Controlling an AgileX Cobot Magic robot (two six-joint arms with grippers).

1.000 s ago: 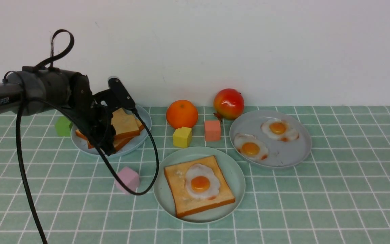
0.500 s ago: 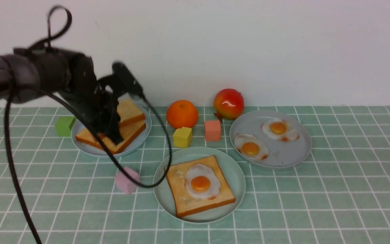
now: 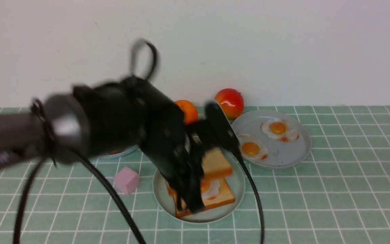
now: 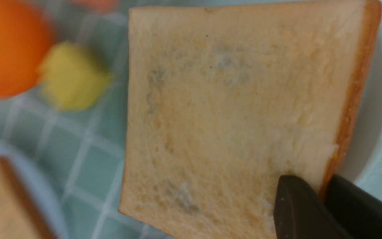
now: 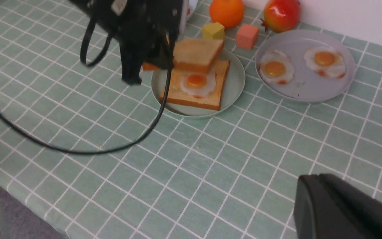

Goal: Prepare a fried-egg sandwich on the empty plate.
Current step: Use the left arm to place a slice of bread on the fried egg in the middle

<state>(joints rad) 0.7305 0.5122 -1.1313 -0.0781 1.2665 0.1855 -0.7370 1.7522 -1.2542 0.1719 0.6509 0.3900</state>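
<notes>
Over the mint-green plate (image 3: 238, 176), near the middle of the worktop (image 3: 317, 203), my left end effector (image 4: 323, 199) is clamped on one edge of the top slice (image 3: 216, 163), near a corner, one finger on the face and one under the crust. That slice hangs roughly level, apart from what lies under it. The bottom slice (image 3: 222, 199) sits flat on the plate with the egg (image 3: 212, 188) on it, so the sandwich is one layer short. What matters for the next move, as I judge it: the held slice is over the plate's back half, so the target lies below and a little toward my side. Both slices are square with no long axis, and their edges look slightly turned against each other. My right end effector (image 5: 343, 209) is closed on nothing, well apart, so the left arm is clearly nearer.
</notes>
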